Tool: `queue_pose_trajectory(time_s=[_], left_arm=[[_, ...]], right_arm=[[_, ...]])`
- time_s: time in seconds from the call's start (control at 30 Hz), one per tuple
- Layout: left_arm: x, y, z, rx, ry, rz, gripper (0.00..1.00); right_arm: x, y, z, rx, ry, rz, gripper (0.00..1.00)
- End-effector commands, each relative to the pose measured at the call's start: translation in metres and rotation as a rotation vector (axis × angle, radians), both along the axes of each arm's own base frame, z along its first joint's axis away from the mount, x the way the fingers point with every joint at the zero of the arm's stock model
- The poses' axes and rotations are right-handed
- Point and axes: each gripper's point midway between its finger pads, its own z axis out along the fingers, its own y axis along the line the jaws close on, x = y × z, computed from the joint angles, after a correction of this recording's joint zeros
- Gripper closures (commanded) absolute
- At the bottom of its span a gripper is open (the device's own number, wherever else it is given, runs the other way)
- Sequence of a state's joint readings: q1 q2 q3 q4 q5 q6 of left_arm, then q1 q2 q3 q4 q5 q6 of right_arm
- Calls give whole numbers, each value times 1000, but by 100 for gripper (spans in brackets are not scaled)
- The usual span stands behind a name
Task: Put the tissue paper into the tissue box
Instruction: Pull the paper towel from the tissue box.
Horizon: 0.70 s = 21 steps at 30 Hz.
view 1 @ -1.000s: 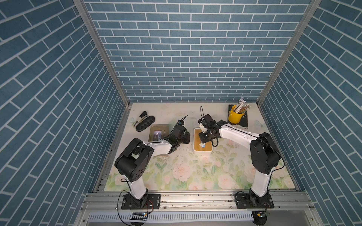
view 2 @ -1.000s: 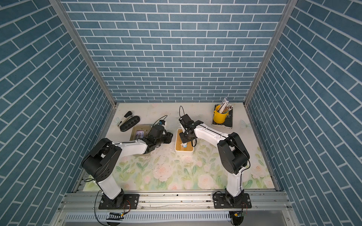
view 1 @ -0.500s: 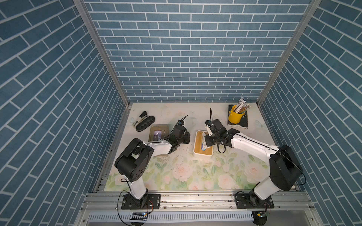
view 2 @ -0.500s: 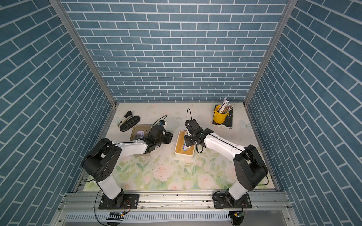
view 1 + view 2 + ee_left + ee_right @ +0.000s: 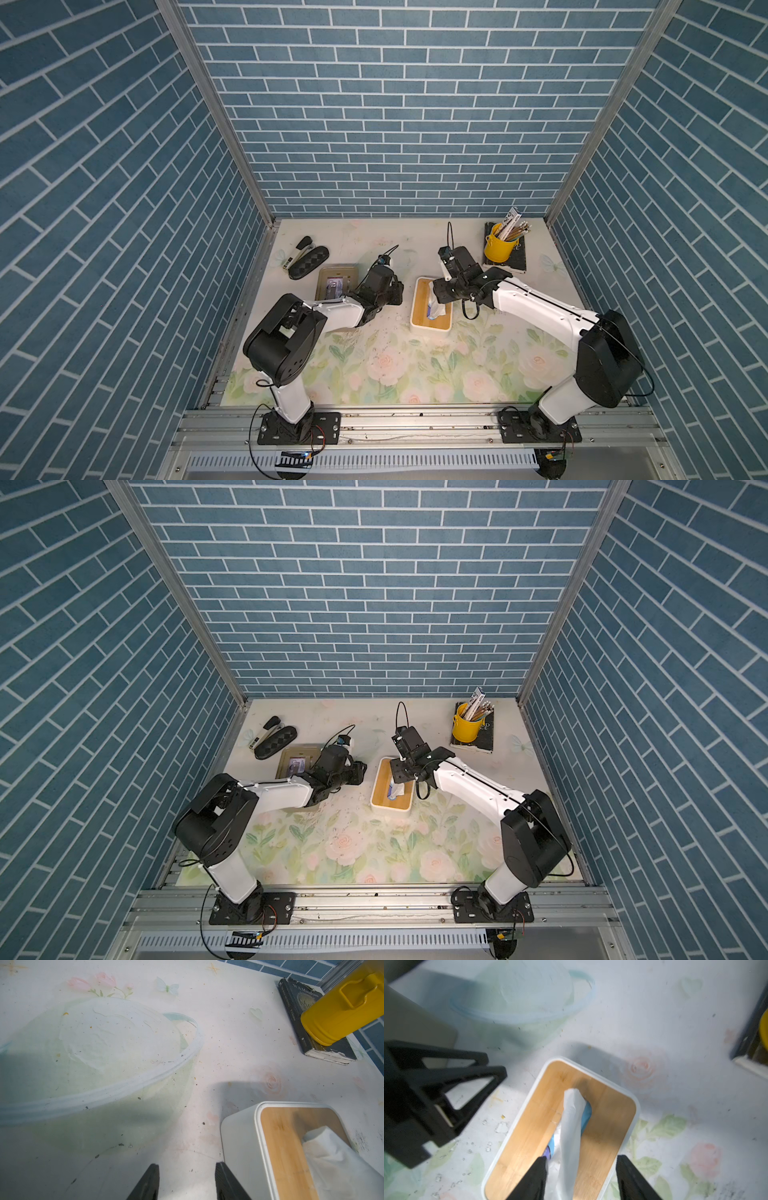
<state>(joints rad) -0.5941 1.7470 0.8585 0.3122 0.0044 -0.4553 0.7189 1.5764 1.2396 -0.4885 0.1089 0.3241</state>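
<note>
Tissue half in, tucking left to finish
We see the left gripper (image 5: 187, 1165) half open and empty beside the tissue box (image 5: 241, 1147); the tissue paper (image 5: 571, 1126) stands up from its lid slot; the right gripper (image 5: 581, 1158) straddles it, jaws apart, not pinching; we would close low on the tissue and push straight down through the slot.
</note>
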Motion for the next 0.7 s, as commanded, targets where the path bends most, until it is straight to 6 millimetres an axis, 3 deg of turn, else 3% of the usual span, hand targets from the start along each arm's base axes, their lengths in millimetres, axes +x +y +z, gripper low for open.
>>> queue_pose_trajectory(time_s=[0.0,0.33,0.5,0.67], left_arm=[[1,-1,-3,9,-4,-7,51],[2,0,-3,13,-5,-9,51],[1,0,-1,12,-10,-11,51],[1,0,-1,12,-9,-11,51]], right_arm=[[5,3,13,-66,-18,61,41],[7,20,-35,-158,102,135,44],[5,20,-45,-172,117,135,46],[7,23,-50,-175,119,137,58]])
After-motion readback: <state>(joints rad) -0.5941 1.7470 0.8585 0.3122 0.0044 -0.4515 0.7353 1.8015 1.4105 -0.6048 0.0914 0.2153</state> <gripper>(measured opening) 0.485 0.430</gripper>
